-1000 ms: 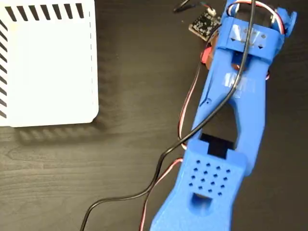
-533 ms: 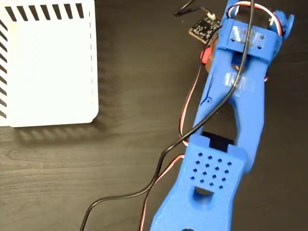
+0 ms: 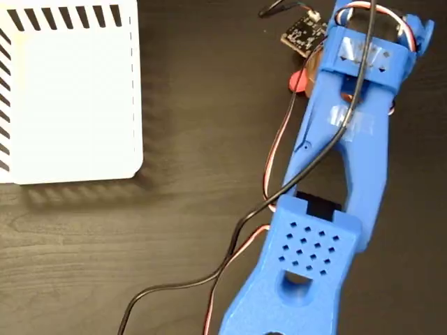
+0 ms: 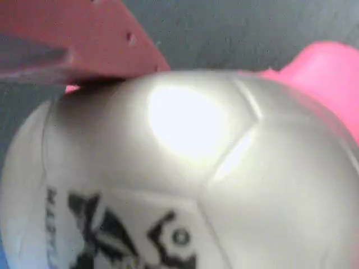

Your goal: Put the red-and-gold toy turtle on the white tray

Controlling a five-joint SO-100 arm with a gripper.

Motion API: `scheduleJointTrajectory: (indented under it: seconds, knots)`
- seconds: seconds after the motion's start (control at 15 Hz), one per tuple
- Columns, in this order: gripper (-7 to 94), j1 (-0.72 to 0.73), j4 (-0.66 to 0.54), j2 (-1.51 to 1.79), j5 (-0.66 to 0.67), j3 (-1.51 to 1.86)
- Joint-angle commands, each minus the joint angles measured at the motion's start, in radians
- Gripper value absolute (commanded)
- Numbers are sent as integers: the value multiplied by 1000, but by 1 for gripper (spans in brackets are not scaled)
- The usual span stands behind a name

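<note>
Dark wood-grain tabletop [image 3: 174, 230] under everything. Right down over the red-and-gold toy turtle [image 4: 185, 179], 1 red finger [image 4: 84, 39] touching the shell's upper edge, likely lining up a grasp; jaw opening impossible to tell. Mostly hidden beneath the blue arm [image 3: 335, 174] in the fixed view, only a red sliver showing, well apart from the white tray [image 3: 70, 98].

My arm [image 3: 328, 174] hides all but a red bit of turtle [image 3: 298, 82] (top right); tray [image 3: 70, 91] far left, well apart.
</note>
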State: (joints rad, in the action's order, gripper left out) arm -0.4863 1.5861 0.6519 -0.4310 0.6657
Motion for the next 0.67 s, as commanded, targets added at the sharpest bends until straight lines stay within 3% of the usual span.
scheduleJointTrajectory:
  seconds: [0.0, 0.2, 0.6]
  knots:
    - [0, -18, 2, 44, -15, -34]
    - [0, -18, -2, 81, -8, -15]
    - [0, 6, 5, 495, 43, 158]
